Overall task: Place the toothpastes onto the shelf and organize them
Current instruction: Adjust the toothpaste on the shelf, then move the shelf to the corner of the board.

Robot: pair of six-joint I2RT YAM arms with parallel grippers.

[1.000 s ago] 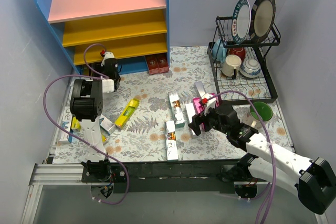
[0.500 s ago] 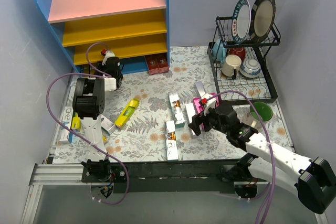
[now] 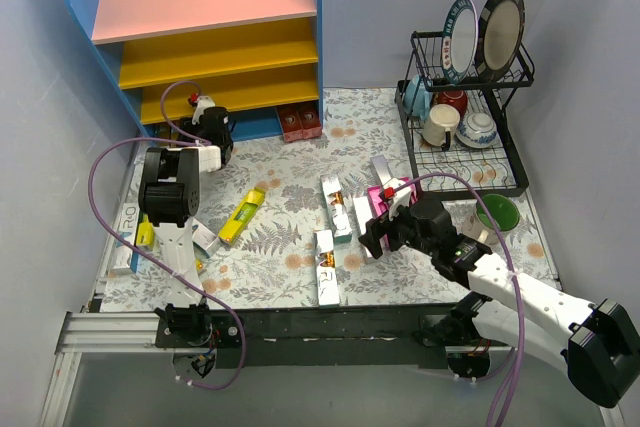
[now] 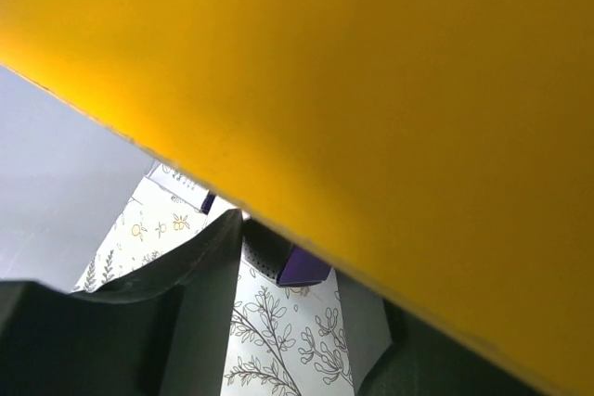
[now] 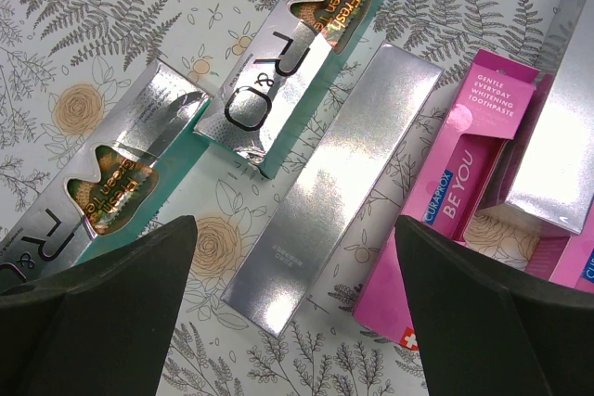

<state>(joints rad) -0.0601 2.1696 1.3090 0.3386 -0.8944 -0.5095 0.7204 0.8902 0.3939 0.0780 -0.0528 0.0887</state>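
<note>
The shelf (image 3: 210,47) stands at the back left, with blue sides, a pink top board and yellow lower boards. My left gripper (image 3: 213,127) is at its lowest opening. In the left wrist view the yellow board (image 4: 371,71) fills most of the frame, and my left gripper (image 4: 288,340) is open and empty over the cloth, near a purple-ended box (image 4: 299,264). Toothpastes lie on the mat: a yellow one (image 3: 241,216), silver-teal ones (image 3: 333,205) and a pink one (image 3: 380,197). My right gripper (image 3: 376,232) is open above a silver box (image 5: 334,183), beside the pink box (image 5: 455,201).
Two dark red boxes (image 3: 300,122) stand at the shelf's foot. A black dish rack (image 3: 465,97) with plates, cups and bowls is at the back right, with a green bowl (image 3: 497,212) in front of it. More boxes (image 3: 140,237) lie by the left arm. Two silver-teal boxes (image 5: 278,71) lie left of the silver one.
My left gripper has stayed nearly in place at the shelf's lowest opening. My right arm has stayed in place.
</note>
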